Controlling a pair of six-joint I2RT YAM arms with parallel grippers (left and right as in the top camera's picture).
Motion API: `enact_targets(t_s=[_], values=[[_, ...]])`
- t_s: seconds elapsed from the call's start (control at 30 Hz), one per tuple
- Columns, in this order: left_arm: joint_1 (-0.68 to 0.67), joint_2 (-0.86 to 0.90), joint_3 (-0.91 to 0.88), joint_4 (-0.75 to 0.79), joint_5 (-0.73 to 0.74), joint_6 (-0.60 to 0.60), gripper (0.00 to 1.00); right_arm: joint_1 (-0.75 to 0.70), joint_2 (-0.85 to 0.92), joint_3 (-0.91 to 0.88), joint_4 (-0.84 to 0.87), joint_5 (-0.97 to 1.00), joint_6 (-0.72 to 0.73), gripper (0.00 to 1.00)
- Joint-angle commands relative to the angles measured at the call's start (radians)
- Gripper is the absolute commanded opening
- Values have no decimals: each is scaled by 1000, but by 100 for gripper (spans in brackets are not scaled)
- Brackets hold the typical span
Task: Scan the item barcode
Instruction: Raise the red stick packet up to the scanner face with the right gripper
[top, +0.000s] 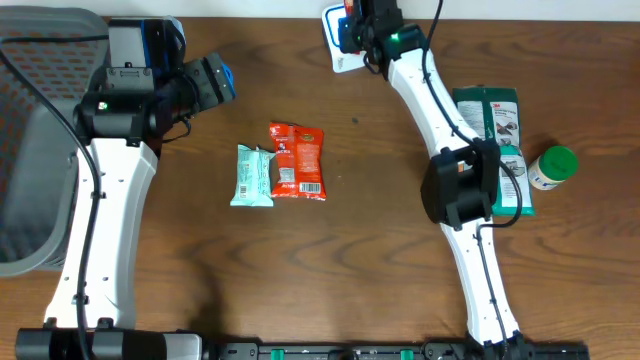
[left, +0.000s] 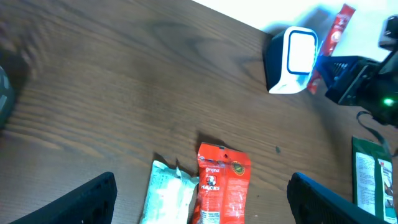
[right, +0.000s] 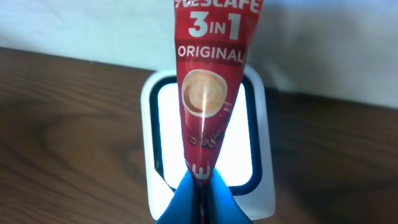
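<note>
My right gripper (right: 200, 196) was pressed together on the narrow bottom end of a red Nescafé 3-in-1 Original sachet (right: 211, 93), its blue fingertips pinching the crimped seal. The sachet stood lengthwise across the lit window of the white, blue-rimmed barcode scanner (left: 293, 56) at the far edge of the tabletop (top: 380, 250). Its printed front, with the coffee cup picture, faced my wrist camera. I could not tell whether the sachet touched the window or sat just in front of it.

My left gripper (top: 212, 80) was spread wide and empty, above the left part of the tabletop and well apart from the scanner. Its dark fingers (left: 93, 199) framed two packets lying flat mid-table. A mint-green packet (top: 253, 176) lay just beside an orange-red snack packet (top: 298, 160), edges close or touching. On the right side, partly under my right arm, lay a green 3M package (top: 490, 115). A small white bottle with a green cap (top: 553, 167) sat near it.
</note>
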Motion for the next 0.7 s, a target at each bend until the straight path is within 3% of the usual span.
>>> enact_targets(t_s=[0.0, 0.47, 0.67], values=[[3, -7, 3, -2, -2, 8, 88, 7, 32, 12, 2, -7, 32, 1], [3, -7, 3, -2, -2, 8, 88, -3, 33, 15, -6, -68, 32, 1], [3, -7, 3, -2, -2, 8, 88, -46, -47, 19, -27, -198, 34, 1]])
